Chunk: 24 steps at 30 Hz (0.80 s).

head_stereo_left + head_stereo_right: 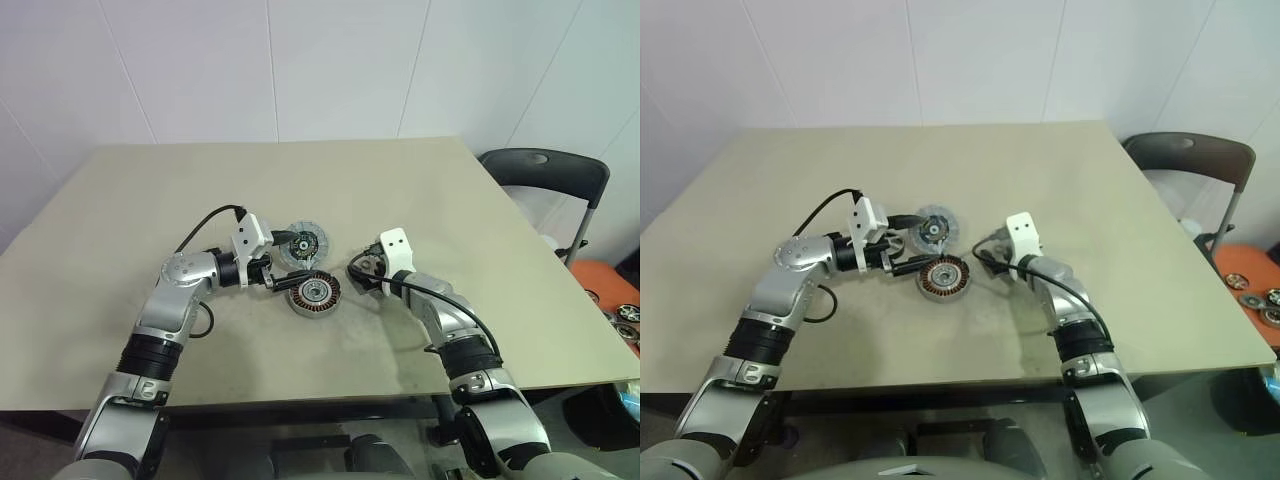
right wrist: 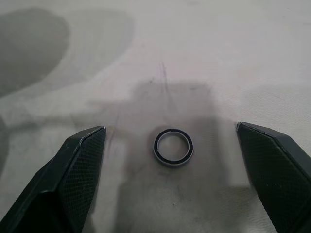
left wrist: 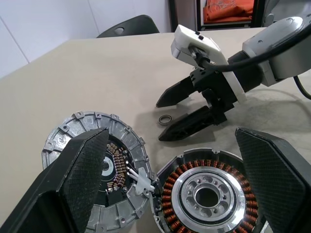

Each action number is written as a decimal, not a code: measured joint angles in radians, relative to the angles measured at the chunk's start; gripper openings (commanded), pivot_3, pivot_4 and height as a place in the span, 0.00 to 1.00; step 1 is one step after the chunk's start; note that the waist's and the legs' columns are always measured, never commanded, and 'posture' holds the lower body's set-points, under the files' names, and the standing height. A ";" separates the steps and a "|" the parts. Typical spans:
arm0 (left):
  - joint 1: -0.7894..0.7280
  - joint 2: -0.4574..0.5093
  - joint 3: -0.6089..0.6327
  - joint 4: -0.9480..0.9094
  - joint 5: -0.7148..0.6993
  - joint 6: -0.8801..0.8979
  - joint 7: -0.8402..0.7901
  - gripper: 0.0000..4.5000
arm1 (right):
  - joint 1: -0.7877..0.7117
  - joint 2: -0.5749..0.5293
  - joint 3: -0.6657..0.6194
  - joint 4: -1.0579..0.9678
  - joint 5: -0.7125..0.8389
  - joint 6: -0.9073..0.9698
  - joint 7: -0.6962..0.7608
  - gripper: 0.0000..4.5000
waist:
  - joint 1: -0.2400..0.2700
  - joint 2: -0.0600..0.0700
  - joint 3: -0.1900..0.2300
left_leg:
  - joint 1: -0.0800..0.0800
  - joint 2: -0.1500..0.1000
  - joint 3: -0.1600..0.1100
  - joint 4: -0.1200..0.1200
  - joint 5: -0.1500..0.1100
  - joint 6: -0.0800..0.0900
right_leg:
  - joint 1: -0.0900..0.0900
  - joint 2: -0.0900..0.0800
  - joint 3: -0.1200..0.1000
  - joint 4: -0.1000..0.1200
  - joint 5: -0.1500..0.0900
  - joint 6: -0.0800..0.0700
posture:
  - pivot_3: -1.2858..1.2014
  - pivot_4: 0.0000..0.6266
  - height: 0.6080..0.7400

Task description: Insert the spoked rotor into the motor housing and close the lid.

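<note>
**Copper-wound housing on table, both grippers spread and empty**

Copper windings showed inside the motor housing (image 1: 315,293), which lay flat on the beige table (image 1: 120,200), near the middle, its silver centre facing up. Just behind it and slightly to the robot's left sat the lid (image 1: 303,244), a grey ribbed-rim disc lying inner face up, dark centre and small white wires visible in the left wrist view. Lid and housing rims looked touching or nearly so (image 3: 154,187).

Left arm reached in from the left, elbow bent, forearm about level over the table. Left gripper (image 1: 278,266) pointed toward the robot's right, fingers spread wide, holding nothing; its tips sat at the left edge of the lid and housing, and in the left wrist view the two fingers straddled both parts.

Right arm came in from the right, forearm angled forward and inward, wrist tipped down toward the table. Right gripper (image 1: 362,272) was spread wide too, empty, just right of the housing and apart from it. A small dark-edged metal ring (image 2: 173,147) lay flat on the table between its fingers (image 2: 73,179), touching neither one. A dark chair (image 1: 545,175) stood beyond the table's right edge.
</note>
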 measured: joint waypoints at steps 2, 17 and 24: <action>0.000 0.000 0.000 0.000 0.000 0.000 0.001 1.00 | 0.008 -0.003 0.003 -0.017 0.000 0.011 0.015 0.79 | 0.000 0.000 0.000 | 0.000 0.000 0.000 0.000 0.000 0.000 | 0.000 0.000 0.000 0.000 0.000 0.000 | 0.52 0.00 1.00; 0.082 0.057 0.028 -0.066 -0.028 0.021 -0.011 1.00 | 0.023 0.038 -0.027 -0.093 0.070 -0.003 0.091 0.15 | -0.018 0.001 0.001 | -0.001 0.000 0.000 -0.001 0.000 0.000 | -0.002 0.000 0.000 0.002 0.000 0.000 | 0.52 0.00 1.00; 0.240 0.197 0.120 -0.153 -0.089 0.084 -0.047 1.00 | 0.019 -0.072 0.058 -0.392 0.197 0.054 0.370 0.15 | -0.017 0.001 0.001 | -0.001 0.000 -0.001 -0.001 0.000 0.000 | -0.003 0.000 -0.001 0.006 -0.001 -0.001 | 0.52 0.00 1.00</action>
